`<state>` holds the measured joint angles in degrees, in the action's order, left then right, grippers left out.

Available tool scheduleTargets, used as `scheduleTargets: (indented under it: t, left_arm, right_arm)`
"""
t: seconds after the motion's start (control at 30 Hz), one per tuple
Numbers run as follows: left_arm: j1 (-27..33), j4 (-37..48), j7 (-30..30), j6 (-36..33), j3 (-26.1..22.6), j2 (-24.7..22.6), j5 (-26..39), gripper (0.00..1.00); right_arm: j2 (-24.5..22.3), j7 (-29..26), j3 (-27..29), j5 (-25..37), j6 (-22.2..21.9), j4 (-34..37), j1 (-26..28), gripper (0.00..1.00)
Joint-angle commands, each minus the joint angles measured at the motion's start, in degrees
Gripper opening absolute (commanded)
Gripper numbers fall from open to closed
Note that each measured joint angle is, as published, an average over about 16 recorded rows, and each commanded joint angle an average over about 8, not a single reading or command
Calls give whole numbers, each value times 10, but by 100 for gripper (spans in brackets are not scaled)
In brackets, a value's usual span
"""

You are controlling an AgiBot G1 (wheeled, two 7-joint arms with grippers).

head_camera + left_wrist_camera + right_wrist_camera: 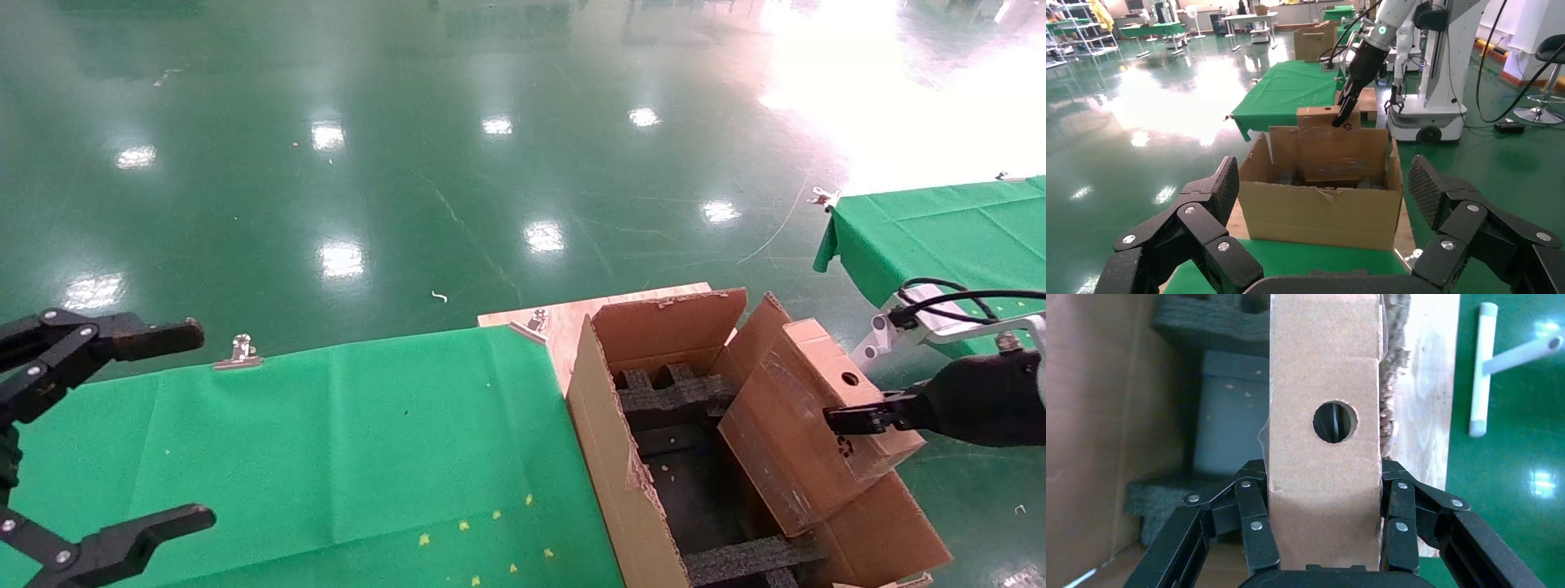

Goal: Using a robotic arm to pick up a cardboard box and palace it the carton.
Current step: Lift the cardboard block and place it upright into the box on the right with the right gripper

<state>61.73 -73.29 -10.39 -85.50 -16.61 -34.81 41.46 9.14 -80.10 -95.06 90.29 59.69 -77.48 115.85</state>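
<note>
Carton (pixel 609 457) (foam dividers (pixel 748 558) inside), cardboard box (pixel 805 429) tilted in.

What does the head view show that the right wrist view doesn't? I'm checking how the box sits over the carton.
Head view only: the whole carton with its flaps, the box tilted over its far-right side, the green cloth, and the left pincer open and idle at the left.

Right wrist view only: both fingers of the right pincer pressed on the box's broad sides, and a dark shape inside the hole.

Both: the box with its hole, clamped by the right pincer, and the carton's foam dividers.
</note>
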Motion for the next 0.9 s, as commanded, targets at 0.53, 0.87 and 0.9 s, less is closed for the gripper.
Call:
scheduleTargets:
  t: [0.53,0.87,0.9]
  left_arm:
    - [0,0,0,0,-1,0,0,100]
    - [0,0,0,0,-1,0,-1,100]
    - [0,0,0,0,-1,0,-1,100]
  right_arm:
    - [42,-121,-35,81,-76,-2,-51,0]
    - [68,-152,-40,109,-91,-3,-58,0]
    - [71,-153,-40,113,-89,-4,-58,0]
